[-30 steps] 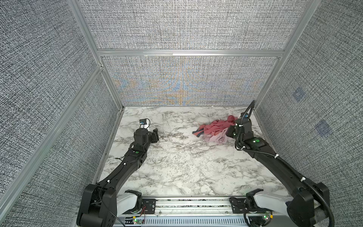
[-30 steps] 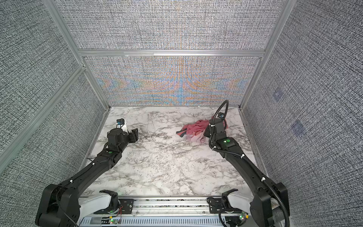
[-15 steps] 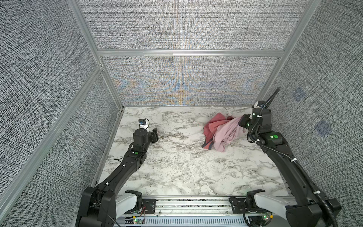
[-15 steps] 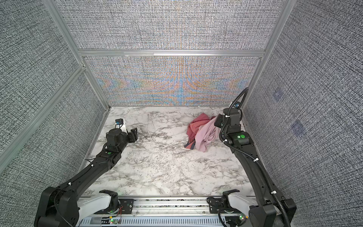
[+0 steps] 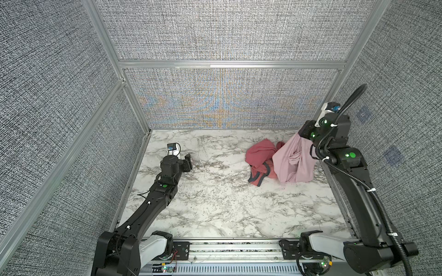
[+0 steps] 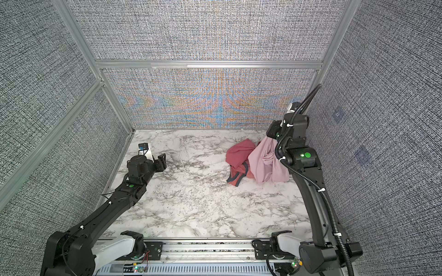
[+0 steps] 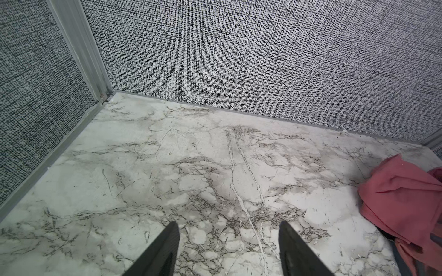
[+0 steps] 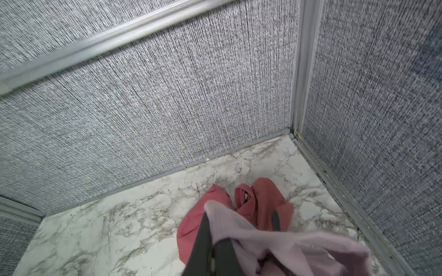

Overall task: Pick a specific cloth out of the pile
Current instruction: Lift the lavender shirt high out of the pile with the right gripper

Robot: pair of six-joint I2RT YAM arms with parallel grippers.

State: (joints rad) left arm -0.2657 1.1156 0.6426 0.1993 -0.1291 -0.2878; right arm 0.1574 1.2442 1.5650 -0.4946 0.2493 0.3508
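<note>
Overhead, at two o'clock, our right gripper (image 5: 301,134) pinches the cloth (image 5: 293,162), seemingly touching the pile (image 5: 259,155); left gripper (image 7: 228,248) gapes empty.

The cloth (image 5: 293,162) is hanging at the bench's (image 5: 215,203) far right, just right of the pile (image 5: 259,159), touching it.

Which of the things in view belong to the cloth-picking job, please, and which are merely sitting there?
Part of the job:
- pale pink cloth, hanging from the right gripper, whose jaws are shut on it
- red pile, on the table beside the cloth

Just there:
- left gripper, jaws open, holding nothing
- marble table
- grey walls
</note>
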